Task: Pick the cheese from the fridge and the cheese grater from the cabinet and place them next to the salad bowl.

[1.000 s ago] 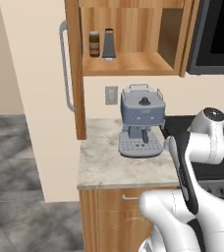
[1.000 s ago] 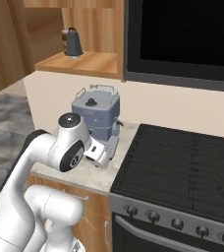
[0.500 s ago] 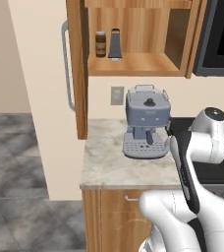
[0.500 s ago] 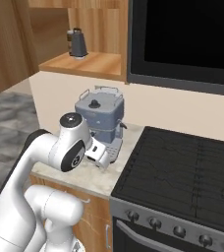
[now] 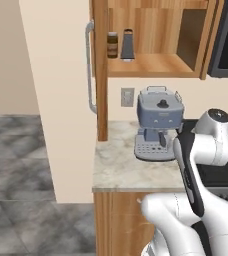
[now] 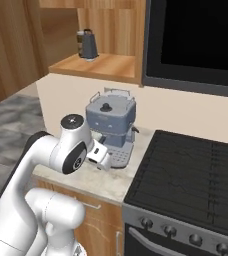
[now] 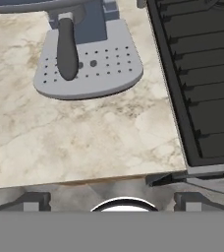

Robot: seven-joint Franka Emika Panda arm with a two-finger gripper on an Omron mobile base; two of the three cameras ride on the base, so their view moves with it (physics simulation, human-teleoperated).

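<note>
The cheese grater (image 5: 128,46) (image 6: 89,45), slim and dark with a loop on top, stands upright on the shelf of the open wooden cabinet (image 5: 156,65) (image 6: 96,65). A brown dark-capped jar (image 5: 112,45) is right beside it. My gripper (image 6: 100,156) hangs low over the marble counter (image 7: 84,133), in front of the coffee machine and far below the grater. In the hand view its fingertips (image 7: 31,202) stand wide apart, open (image 7: 111,201), with nothing between them. The cheese, the fridge and the salad bowl are out of view.
A blue-grey coffee machine (image 5: 158,122) (image 6: 111,127) sits on the counter under the cabinet, its drip tray (image 7: 87,69) just ahead of the hand. A black stove (image 6: 196,170) (image 7: 202,74) lies to the right, a black microwave (image 6: 196,40) above it. The cabinet door (image 5: 101,70) stands open edge-on.
The whole scene has slid to the right in both base views, so the camera has moved with the base. The arm keeps its pose and the gripper stays open.
</note>
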